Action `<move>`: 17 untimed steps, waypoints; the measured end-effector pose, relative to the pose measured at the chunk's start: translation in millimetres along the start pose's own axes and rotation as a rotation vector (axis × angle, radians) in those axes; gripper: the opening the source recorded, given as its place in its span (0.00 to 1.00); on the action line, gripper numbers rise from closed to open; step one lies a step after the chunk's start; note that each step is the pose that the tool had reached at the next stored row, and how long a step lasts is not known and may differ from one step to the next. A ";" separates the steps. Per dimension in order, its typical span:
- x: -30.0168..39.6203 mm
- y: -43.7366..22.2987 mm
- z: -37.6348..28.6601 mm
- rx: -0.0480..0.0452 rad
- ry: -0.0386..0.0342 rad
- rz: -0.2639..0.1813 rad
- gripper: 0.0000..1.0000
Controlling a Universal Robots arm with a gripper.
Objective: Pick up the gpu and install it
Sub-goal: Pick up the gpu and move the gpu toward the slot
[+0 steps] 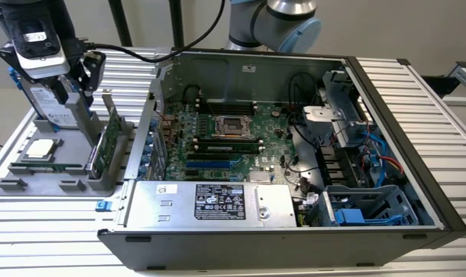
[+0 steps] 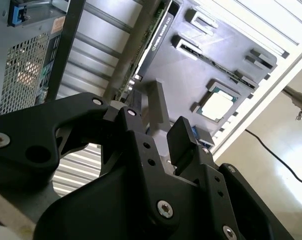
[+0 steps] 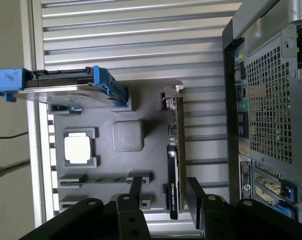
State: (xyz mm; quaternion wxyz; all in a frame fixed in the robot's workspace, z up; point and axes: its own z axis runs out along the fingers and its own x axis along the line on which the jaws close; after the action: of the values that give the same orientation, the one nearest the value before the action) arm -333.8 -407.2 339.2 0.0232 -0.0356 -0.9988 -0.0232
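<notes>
The gpu (image 1: 112, 136) stands on edge in a grey holder (image 1: 32, 186) at the exterior view's left, beside the open computer case (image 1: 387, 115). Its green board faces the case and its silver bracket (image 1: 107, 101) points up. In the first wrist view the gpu (image 3: 174, 165) shows edge-on, bracket (image 3: 173, 95) at the far end. My gripper (image 1: 73, 91) hangs open above the holder, apart from the card. Its two black fingers (image 3: 136, 187) stand either side of a grey post. In the second wrist view the gripper (image 2: 153, 127) frames a grey post, with the gpu (image 2: 158, 37) beyond.
A silver hard drive with blue rails (image 3: 66, 90) stands in the holder beside the gripper. A processor chip (image 3: 77, 148) lies flat in the holder. Inside the case are the motherboard (image 1: 217, 144), its blue slots (image 1: 209, 164), cables (image 1: 371, 150) and a power supply (image 1: 209, 202).
</notes>
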 end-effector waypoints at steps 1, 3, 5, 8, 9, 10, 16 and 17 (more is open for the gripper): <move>0.0 0.0 0.3 0.0000 -0.0001 0.000 1.00; 0.0 0.0 0.8 0.0001 0.0001 0.000 1.00; -0.1 -0.1 1.6 0.0000 0.0000 0.000 1.00; -0.2 -0.2 3.5 0.0001 0.0003 0.000 1.00; -0.2 -0.2 4.2 0.0001 0.0005 0.000 1.00; -0.2 -0.2 5.0 0.0001 0.0006 0.000 1.00; -0.4 -0.4 9.2 0.0002 0.0019 0.000 1.00; -0.5 -0.4 9.7 0.0002 0.0022 0.000 1.00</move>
State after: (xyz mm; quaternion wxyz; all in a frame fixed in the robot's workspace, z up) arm -333.8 -407.2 329.4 0.0243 -0.0357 -0.9988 -0.0231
